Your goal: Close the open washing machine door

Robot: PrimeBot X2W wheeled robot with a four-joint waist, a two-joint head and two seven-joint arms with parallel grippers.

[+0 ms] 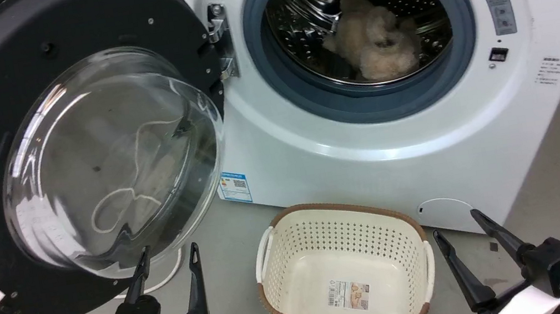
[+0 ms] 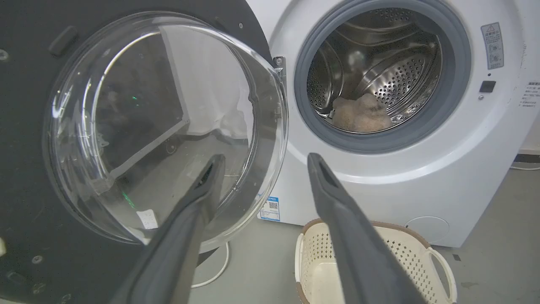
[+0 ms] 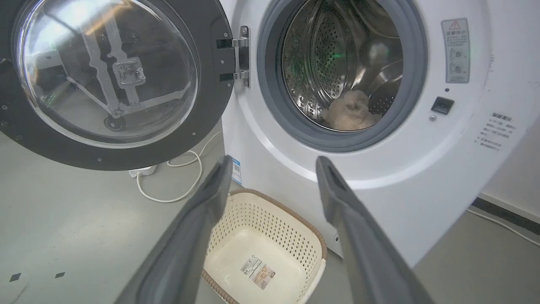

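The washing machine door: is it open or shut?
Open. The washing machine door hangs swung wide on its hinge, baring the steel drum and a fluffy beige bundle inside.

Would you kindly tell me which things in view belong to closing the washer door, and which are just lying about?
For the job:
- washing machine door, swung wide open
- washing machine
- left gripper, open, just below the door
- right gripper, open

Lying about:
- cream basket, empty, on the floor
- fluffy item in the drum
- white cable on the floor
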